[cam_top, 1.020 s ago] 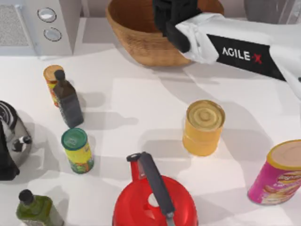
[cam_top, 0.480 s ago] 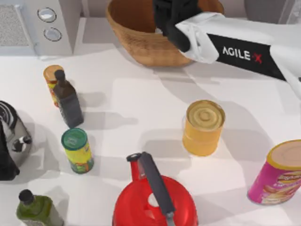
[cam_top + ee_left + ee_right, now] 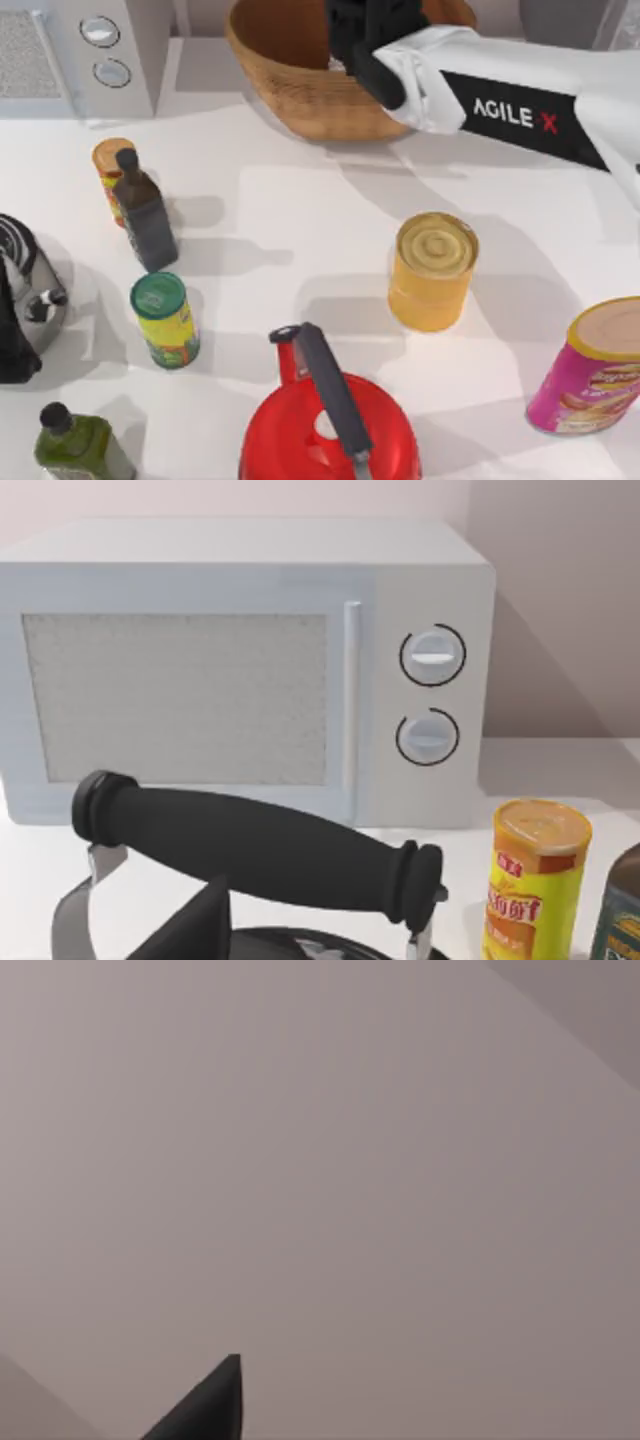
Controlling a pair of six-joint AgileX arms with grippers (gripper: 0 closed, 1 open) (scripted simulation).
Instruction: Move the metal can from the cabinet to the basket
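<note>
Right gripper [image 3: 358, 30] sits over the basket [image 3: 285, 85] at the far edge of the table, black wrist body above the bowl's right half, white forearm running off toward the top view's right. Can't tell how its fingers stand or whether anything is between them; the wrist body covers that area from above. Right wrist view gives a plain grey-pink wall and one dark fingertip [image 3: 215, 1405] at the edge. Metal can isn't identifiable anywhere, so can't say where it is. Cabinet: a dark-grey corner [image 3: 570, 20] at the far right, behind the arm. Left arm is parked at the near left, its dark body beside a kettle [image 3: 30, 285] with a black handle [image 3: 260, 845]. Microwave [image 3: 80, 50] at the far left, two round knobs facing the table. Near it, a small orange-lidded can [image 3: 108, 170] stands just behind a dark bottle [image 3: 145, 215], the two close or touching. Green-lidded can [image 3: 165, 320] is upright nearer the front, green bottle [image 3: 75, 445] at the front-left corner. Red kettle [image 3: 330, 420] at front centre. Yellow tin [image 3: 432, 270] upright at mid-table, pink canister [image 3: 590, 365] upright near the right edge.
</note>
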